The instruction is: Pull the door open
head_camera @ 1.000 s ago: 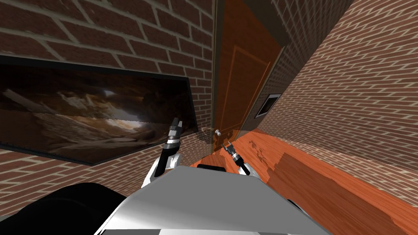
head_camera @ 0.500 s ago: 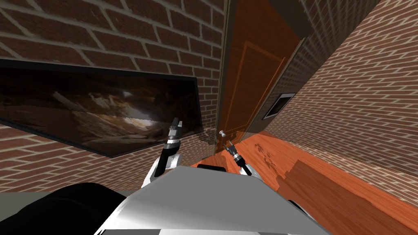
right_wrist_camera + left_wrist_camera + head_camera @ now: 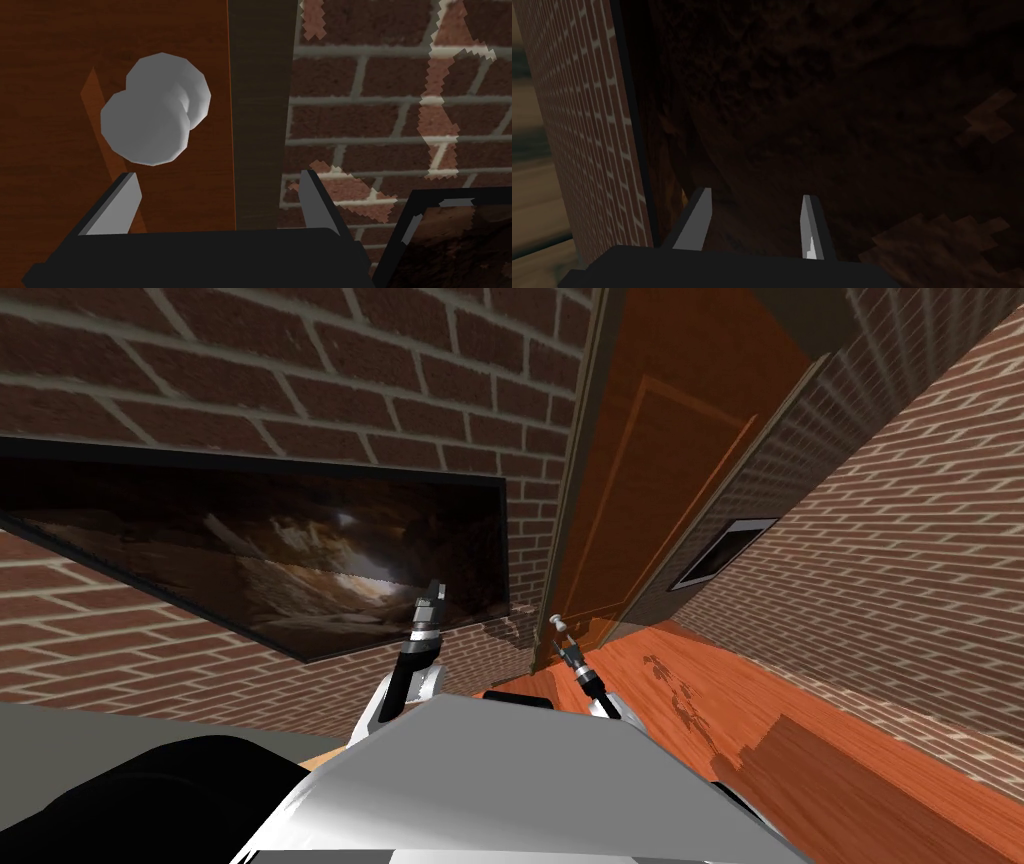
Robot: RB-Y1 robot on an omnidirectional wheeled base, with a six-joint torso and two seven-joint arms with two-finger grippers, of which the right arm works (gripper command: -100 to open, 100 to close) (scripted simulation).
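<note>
I'm standing close to a reddish-brown panelled door (image 3: 650, 488) set in a brick wall (image 3: 300, 378), with a plank floor (image 3: 800, 738) of the same warm colour running off to my right. The door's knob-side edge lies against a dark frame (image 3: 260, 110).

The knob (image 3: 557, 622) is pale grey and rounded, and stands out from the door close to that edge, just beside the frame. From the right wrist camera the knob (image 3: 152, 112) looks like a faceted ball on a round base plate.

My right gripper (image 3: 568, 650) is reaching toward it, just short of it. Its fingers are spread wide, holding nothing. In the wrist view the right gripper (image 3: 218, 175) is not centred on the knob. The knob sits just beyond the tip of the finger on the door side (image 3: 120, 200), while the other finger (image 3: 315, 200) is over the brick wall, so the frame's dark strip runs between the two blades. I can't tell for sure whether that near fingertip touches the knob; it looks barely apart.

My left gripper (image 3: 432, 591) is raised well left of the door, in front of a dark framed picture (image 3: 300, 548) on the wall. Seen from its own wrist, the left gripper (image 3: 757, 193) also has its blades parted and empty.
</note>
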